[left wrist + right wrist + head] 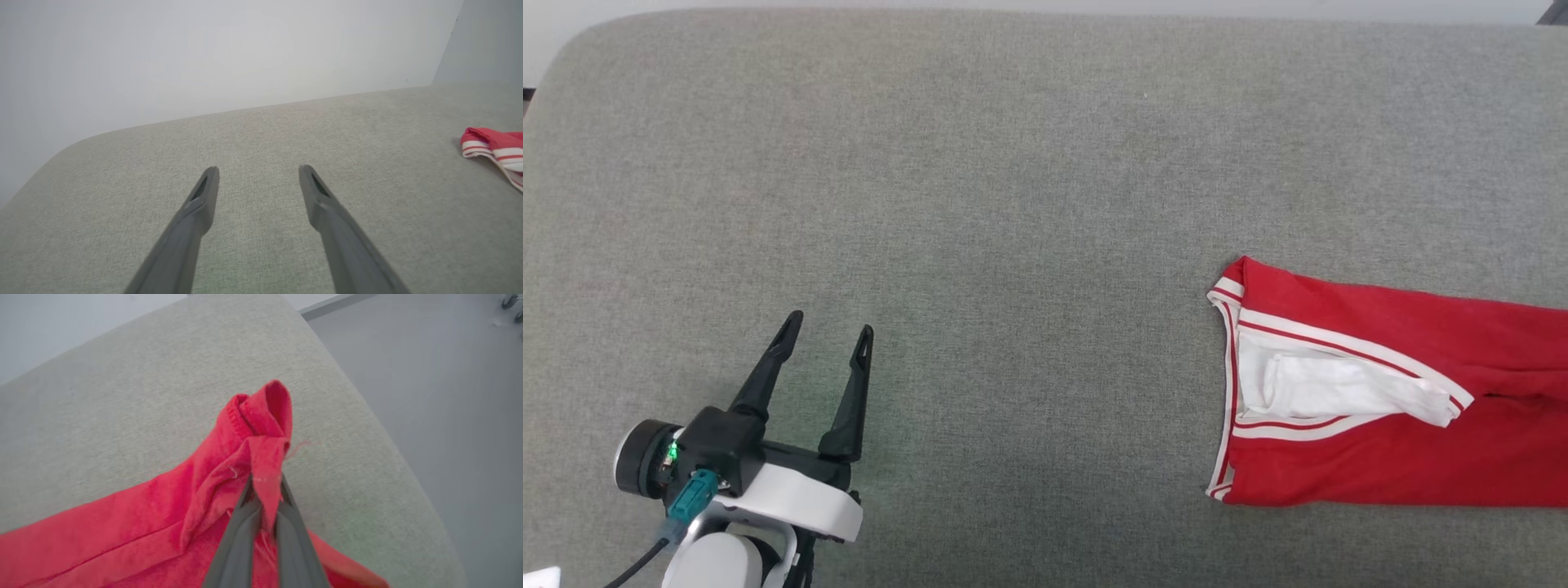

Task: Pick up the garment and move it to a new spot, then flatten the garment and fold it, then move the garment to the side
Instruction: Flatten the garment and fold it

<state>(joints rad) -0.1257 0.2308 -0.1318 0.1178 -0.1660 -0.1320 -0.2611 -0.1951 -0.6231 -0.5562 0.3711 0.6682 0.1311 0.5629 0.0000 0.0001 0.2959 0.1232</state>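
Observation:
The garment (1380, 408), a red T-shirt with white striped trim, lies folded lengthwise on the grey cushion (1013, 204) at the right, running off the head view's right edge. Its collar end (494, 151) shows at the right of the left wrist view. In the right wrist view my right gripper (265, 486) is shut on a bunched red hem corner of the garment (261, 433), lifted a little off the cushion near its right end. My left gripper (825, 327) rests open at the lower left, far from the fabric, with nothing between its fingers (204, 192).
The cushion's rounded right end (367, 416) drops to a grey floor (449, 396). A pale wall (204, 49) stands behind the cushion. Caster wheels (510, 302) show at the floor's far corner.

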